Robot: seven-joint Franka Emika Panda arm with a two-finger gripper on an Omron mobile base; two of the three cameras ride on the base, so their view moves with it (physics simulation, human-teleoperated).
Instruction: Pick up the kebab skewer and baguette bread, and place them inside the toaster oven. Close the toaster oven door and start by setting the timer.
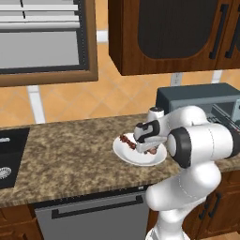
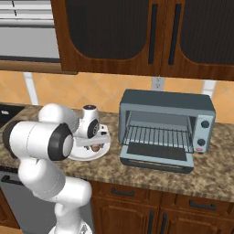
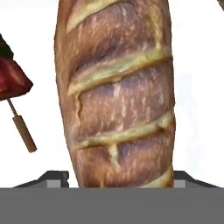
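Over the white plate (image 1: 123,151), I have the gripper (image 3: 117,183) lowered onto the baguette bread (image 3: 116,94), its dark tips flanking the loaf, though I cannot tell whether they have clamped. To grip well, I should centre on the golden, scored crust. The kebab skewer (image 3: 15,94) lies beside it; the toaster oven (image 2: 167,128) stands open nearby.

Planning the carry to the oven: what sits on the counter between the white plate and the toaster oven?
Nothing: in the right base view, bare granite counter separates the white plate from the open toaster oven.
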